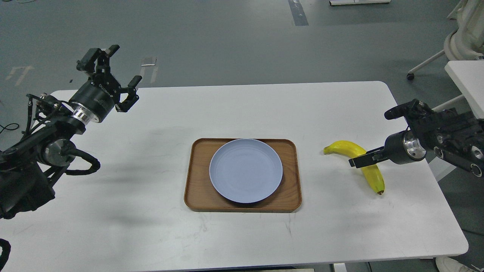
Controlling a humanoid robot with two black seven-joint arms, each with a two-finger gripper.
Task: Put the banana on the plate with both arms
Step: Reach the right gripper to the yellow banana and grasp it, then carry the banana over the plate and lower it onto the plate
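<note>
Banana (357, 160) lying flat on white surface (242, 234), right of wooden tray (196, 189); plate (245, 170) sits on tray. Right jaws (372, 130) spread wide, straddling banana's middle, lower finger (365, 158) across it. Left jaws (123, 66) open, raised over surface's far left corner, holding nothing.

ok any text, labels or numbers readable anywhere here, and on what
Left gripper: small white lettering on its black wrist housing, too small and blurred to read.
Banana, plate, tray, table, right gripper: no text visible.
</note>
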